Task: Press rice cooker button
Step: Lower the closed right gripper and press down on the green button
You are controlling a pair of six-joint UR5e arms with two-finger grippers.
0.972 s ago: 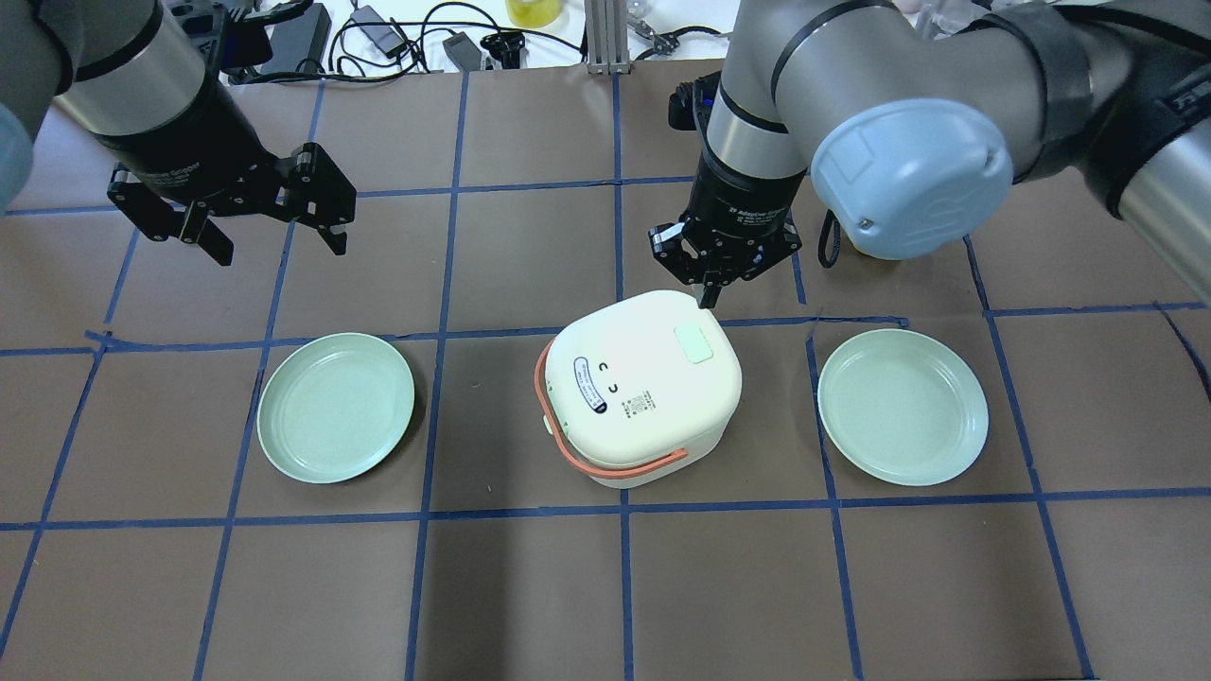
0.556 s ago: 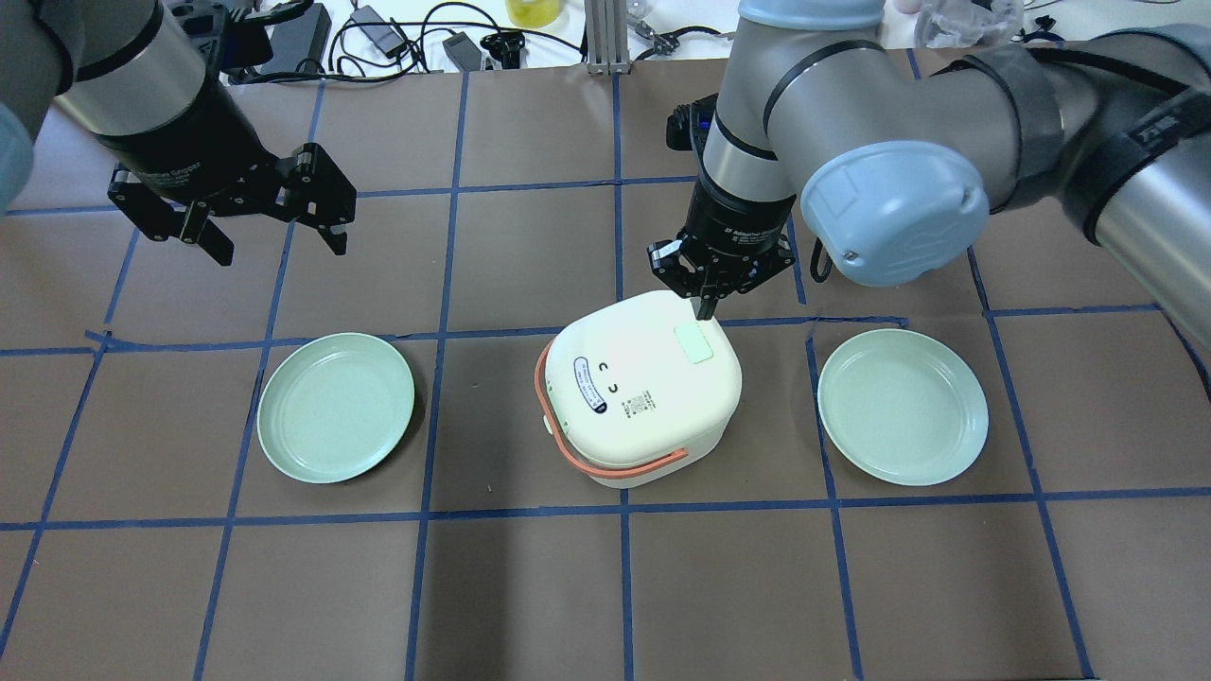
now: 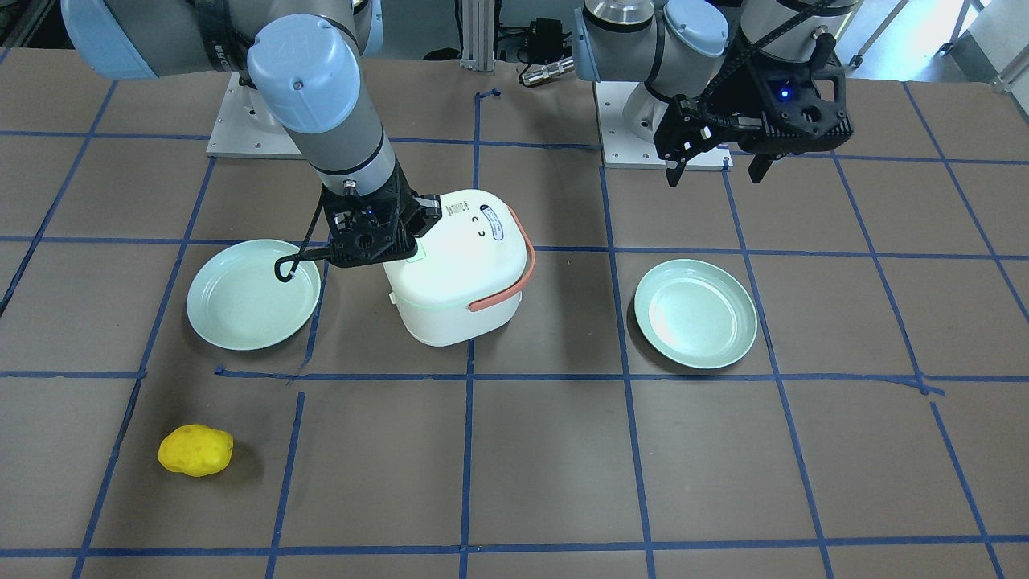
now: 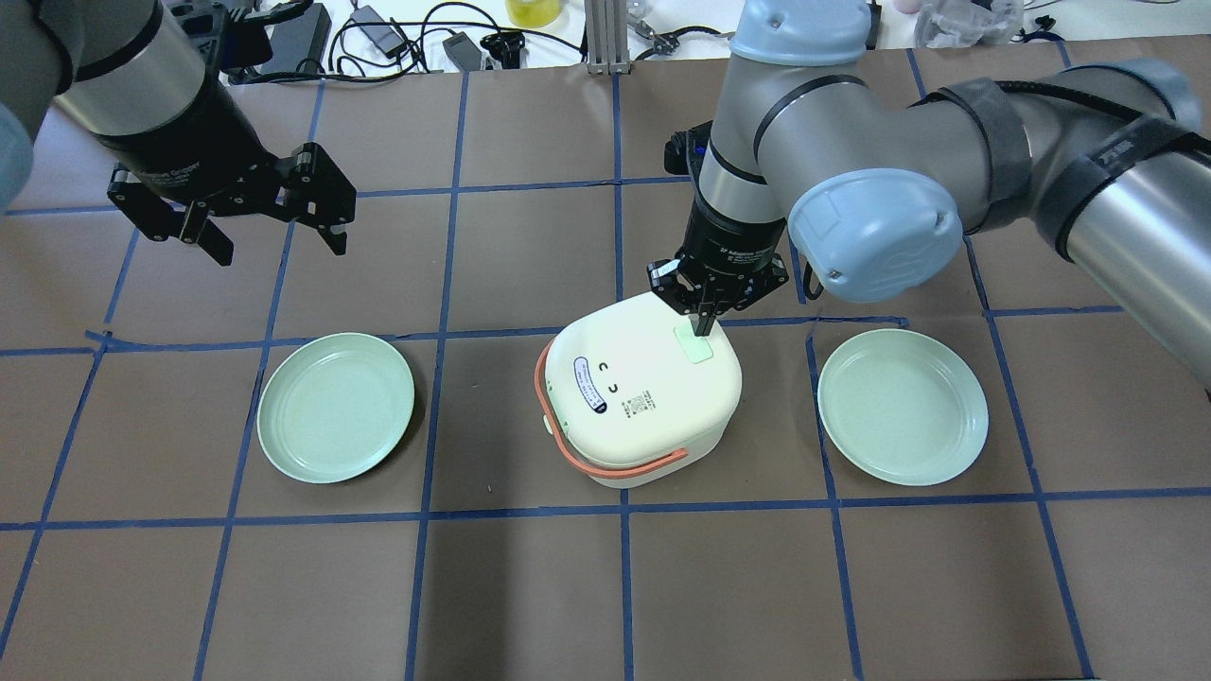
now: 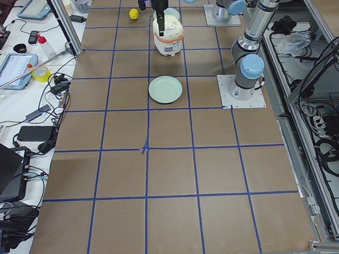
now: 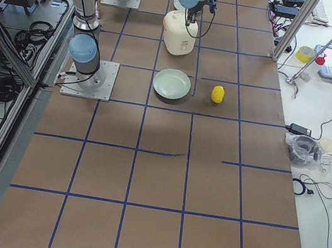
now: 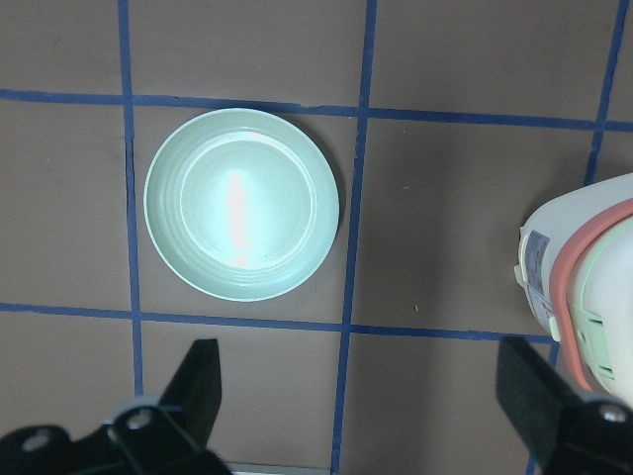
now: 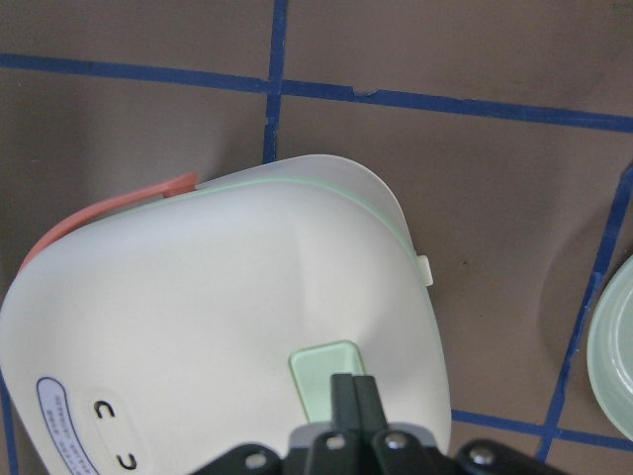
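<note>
A white rice cooker (image 4: pixel 643 397) with an orange handle stands mid-table, also in the front view (image 3: pixel 454 273). Its pale green button (image 4: pixel 695 348) sits on the lid's far right part. My right gripper (image 4: pixel 701 329) is shut, pointing straight down, with its tips on the button's far edge. In the right wrist view the shut gripper (image 8: pixel 354 391) overlaps the button (image 8: pixel 321 371). I cannot tell whether the tips press it or hover just above. My left gripper (image 4: pixel 281 248) is open and empty, raised over the far left of the table.
One pale green plate (image 4: pixel 336 407) lies left of the cooker and another (image 4: pixel 902 407) lies to its right. A yellow lumpy object (image 3: pixel 195 450) lies on the far side of the table, beyond the right plate. Cables and gear line the far table edge.
My right gripper has moved from the lid's far edge onto the green button and come lower. The cooker, plates and left arm have not moved.
</note>
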